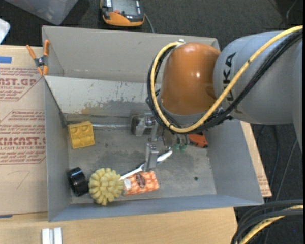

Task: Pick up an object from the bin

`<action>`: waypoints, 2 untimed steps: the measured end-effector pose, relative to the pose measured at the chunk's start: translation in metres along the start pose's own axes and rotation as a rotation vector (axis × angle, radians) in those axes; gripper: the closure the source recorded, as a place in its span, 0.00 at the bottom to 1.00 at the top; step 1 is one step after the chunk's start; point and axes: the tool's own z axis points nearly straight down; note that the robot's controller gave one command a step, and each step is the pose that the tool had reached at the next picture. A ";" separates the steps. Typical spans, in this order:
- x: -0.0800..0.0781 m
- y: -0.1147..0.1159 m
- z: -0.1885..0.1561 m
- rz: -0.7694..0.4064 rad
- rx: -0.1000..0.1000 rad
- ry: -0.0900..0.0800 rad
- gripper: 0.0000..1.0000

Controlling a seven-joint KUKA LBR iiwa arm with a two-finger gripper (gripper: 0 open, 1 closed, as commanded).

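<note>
A single camera sits above the bin [117, 60] and looks down into it, tipped a little, so the far wall shows a broad inner face and the near wall only a narrow band. It is close enough that the bin takes up most of the view. The arm [264, 80] comes in from the right and covers the bin's far right corner.

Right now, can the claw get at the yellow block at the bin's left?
Probably yes. The yellow block lies alone, nothing on it, and bare bin floor runs between it and the claw. The left wall sits close, though.
</note>
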 end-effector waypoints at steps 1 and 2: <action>0.029 -0.033 0.046 -0.106 0.000 0.001 0.00; 0.002 -0.056 0.048 -0.162 0.000 -0.010 0.00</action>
